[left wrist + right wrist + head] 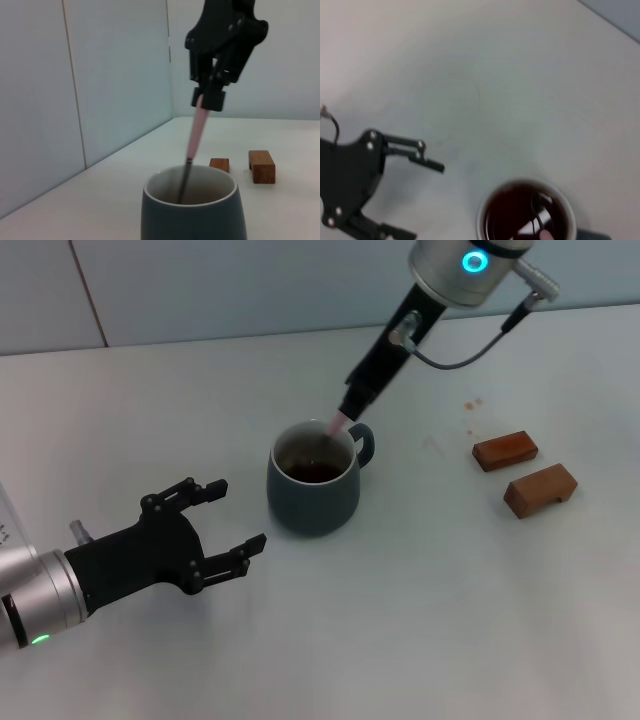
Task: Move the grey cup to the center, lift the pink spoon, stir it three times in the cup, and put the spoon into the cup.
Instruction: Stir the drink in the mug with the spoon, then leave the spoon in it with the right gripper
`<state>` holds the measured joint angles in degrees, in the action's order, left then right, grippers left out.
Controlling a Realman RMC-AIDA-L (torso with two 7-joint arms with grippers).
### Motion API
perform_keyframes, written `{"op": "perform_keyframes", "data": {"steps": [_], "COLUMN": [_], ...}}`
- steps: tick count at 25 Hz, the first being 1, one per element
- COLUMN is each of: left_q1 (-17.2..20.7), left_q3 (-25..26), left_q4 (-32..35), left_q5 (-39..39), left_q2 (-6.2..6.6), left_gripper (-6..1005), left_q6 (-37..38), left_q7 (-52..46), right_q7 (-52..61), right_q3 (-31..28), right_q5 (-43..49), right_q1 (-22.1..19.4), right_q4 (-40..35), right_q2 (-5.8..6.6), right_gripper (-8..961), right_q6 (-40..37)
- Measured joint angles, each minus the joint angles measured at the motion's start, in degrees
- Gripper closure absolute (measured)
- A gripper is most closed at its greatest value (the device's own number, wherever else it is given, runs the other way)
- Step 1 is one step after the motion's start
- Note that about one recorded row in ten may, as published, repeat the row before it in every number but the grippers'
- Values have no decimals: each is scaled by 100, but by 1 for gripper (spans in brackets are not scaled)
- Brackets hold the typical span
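The grey cup [313, 485] stands near the table's middle, handle to the right, with dark brown liquid inside. It also shows in the left wrist view [192, 212] and the right wrist view [527, 212]. My right gripper [357, 400] is above the cup's far rim, shut on the pink spoon [337, 424]. The spoon [196, 131] slants down with its metal end inside the cup. My left gripper [232, 515] is open and empty, above the table just left of the cup, not touching it.
Two brown wooden blocks [505, 450] [540, 488] lie to the right of the cup. A small brown stain [472, 403] marks the table behind them. A pale wall runs along the table's far edge.
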<state>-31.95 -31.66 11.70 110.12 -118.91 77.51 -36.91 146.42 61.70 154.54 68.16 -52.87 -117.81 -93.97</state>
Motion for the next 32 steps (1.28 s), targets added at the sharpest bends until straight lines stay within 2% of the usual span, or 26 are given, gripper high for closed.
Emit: {"op": "perform_keyframes", "data": {"steps": [4,7,10,15,19,24,28,32], "left_q1": [8,8,6,1,8,-13,-25,-29], "left_q3": [0,0,1,2,2,-19,-48,-50], "left_q4": [-14,-21,-28,-34,-39,-36,-36,-32], "left_q5": [0,0,0,0,0,0,0,0], "left_q2": [0,0,0,0,0,0,0,0], "left_gripper": [173,173,173,174,174,173,173,173], "left_q6": [0,0,0,0,0,0,1,1], "left_q7": [6,12,16,17,16,12,6,3], "right_q7": [7,-10,-11,2,14,7,8,21], "right_q3": [-1,-3,22,32,-3,65,78,25], "right_q5": [71,-33,-57,135,260,-51,-88,70], "right_q1": [8,65,103,110,43,99,124,21], "right_q4": [-16,-45,-32,-7,-53,-36,-7,-32], "right_q2": [1,-89,-107,-78,-57,-118,-115,-22], "right_gripper": [817,815,814,813,811,810,808,807], "right_q6": [-291,-385,-263,-16,-197,-293,-13,101]}}
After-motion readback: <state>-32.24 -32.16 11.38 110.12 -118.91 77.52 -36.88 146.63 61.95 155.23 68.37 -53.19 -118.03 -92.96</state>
